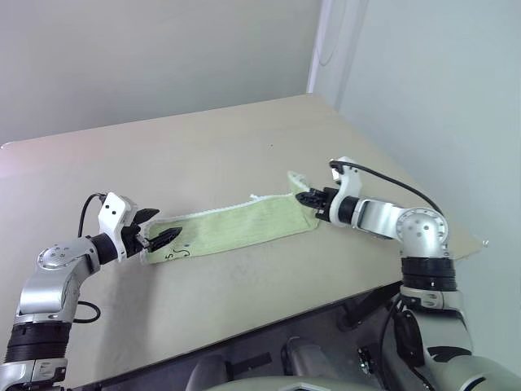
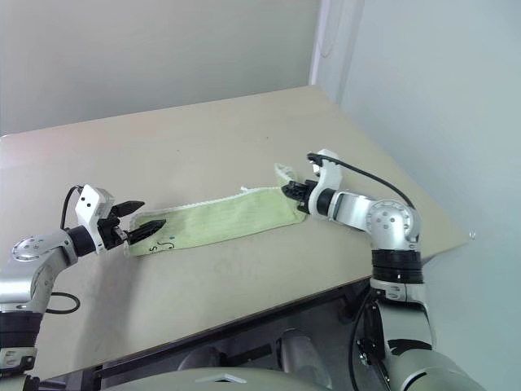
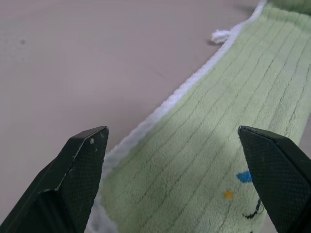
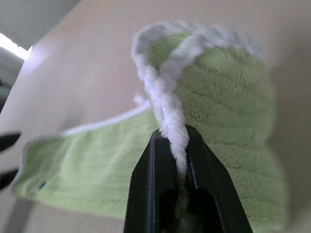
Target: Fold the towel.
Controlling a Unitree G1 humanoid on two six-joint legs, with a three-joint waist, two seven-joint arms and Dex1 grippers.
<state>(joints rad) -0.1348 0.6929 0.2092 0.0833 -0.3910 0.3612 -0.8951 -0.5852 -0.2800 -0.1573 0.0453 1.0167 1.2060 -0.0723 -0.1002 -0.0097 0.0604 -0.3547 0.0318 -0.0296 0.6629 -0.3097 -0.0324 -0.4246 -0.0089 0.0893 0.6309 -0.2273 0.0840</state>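
The towel (image 1: 236, 228), a pale lime-green terry cloth with white edging, lies as a long folded strip across the tan table (image 1: 203, 147). A small white loop tag (image 3: 219, 36) sticks out from its far edge. My right gripper (image 1: 308, 198) is shut on the towel's right end, pinching the white edging (image 4: 170, 116) and lifting that end off the table. My left gripper (image 1: 159, 227) stands open over the towel's left end, its fingertips (image 3: 90, 145) apart with nothing between them. Small printed marks (image 3: 243, 177) show on the cloth near that end.
The table's right edge (image 1: 456, 236) runs close behind my right arm, and its near edge (image 1: 269, 322) lies in front of me. A white wall (image 1: 423, 81) stands to the right. A black cable (image 1: 85, 309) hangs by my left arm.
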